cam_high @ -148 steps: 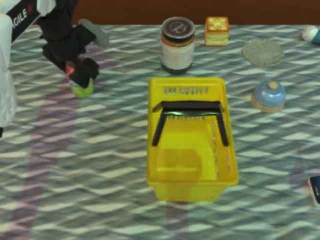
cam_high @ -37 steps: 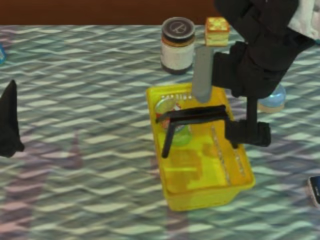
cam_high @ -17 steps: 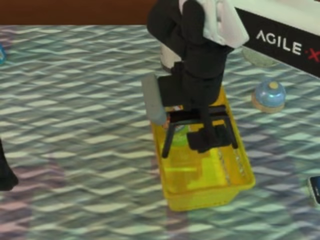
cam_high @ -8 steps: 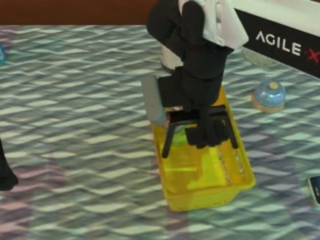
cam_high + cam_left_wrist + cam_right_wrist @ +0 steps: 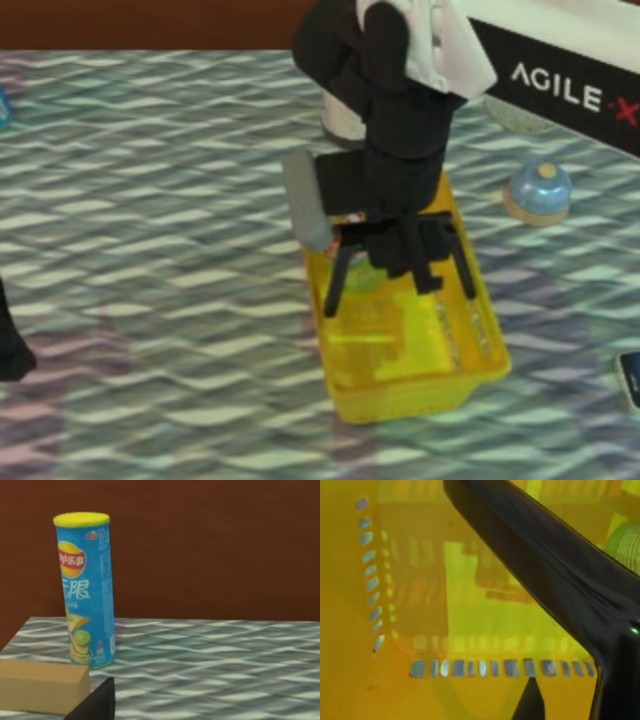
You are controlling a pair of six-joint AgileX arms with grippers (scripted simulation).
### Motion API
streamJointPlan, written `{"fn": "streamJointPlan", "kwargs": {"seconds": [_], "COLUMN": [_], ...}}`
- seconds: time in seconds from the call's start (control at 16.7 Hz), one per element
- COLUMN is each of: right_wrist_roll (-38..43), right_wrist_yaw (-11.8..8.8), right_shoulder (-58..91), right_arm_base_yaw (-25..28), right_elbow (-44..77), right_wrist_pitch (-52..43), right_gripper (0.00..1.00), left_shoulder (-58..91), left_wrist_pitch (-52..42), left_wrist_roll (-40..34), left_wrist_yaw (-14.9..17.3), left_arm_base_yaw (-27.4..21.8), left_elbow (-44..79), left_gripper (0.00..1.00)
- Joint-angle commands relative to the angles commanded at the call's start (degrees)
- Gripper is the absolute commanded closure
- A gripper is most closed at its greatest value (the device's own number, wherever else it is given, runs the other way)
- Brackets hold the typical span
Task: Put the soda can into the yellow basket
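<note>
Right end effector (image 5: 405, 255) has crept up the yellow basket (image 5: 420, 385) (handles beneath).

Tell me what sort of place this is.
Probably a simulated tabletop for manipulation trials, not a real room: a wavy-patterned table carries unrelated props, a yellow basket, a service bell and a chip tube, with AgileX arms over it.

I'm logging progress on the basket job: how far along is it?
Looks done: the soda can shows its green side inside the yellow basket, behind the black handle. In hand: the right pincer is low over the basket by the handles. Left: probably only lifting that arm clear. The left pincer is parked at the table's left edge.
</note>
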Motion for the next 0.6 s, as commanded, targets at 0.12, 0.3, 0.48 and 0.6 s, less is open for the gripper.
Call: {"fn": "streamJointPlan", "kwargs": {"seconds": [0.12, 0.3, 0.48, 0.6], "right_wrist_roll": [0.00, 0.00, 0.00, 0.00], "right_wrist_yaw": [0.00, 0.00, 0.00, 0.00], "right_shoulder": [0.00, 0.00, 0.00, 0.00], "right_arm_base_yaw": [0.00, 0.00, 0.00, 0.00], "right_elbow": [0.00, 0.00, 0.00, 0.00], "right_wrist_pitch": [0.00, 0.00, 0.00, 0.00], "right_gripper": [1.00, 1.00, 1.00, 1.00], "left_shoulder": [0.00, 0.00, 0.00, 0.00], "left_wrist_pitch": [0.00, 0.00, 0.00, 0.00], "left_wrist_roll": [0.00, 0.00, 0.00, 0.00], "left_wrist_yaw": [0.00, 0.00, 0.00, 0.00], "left_arm_base_yaw": [0.00, 0.00, 0.00, 0.00], "left_elbow": [0.00, 0.00, 0.00, 0.00], "left_gripper": [0.00, 0.00, 0.00, 0.00]}}
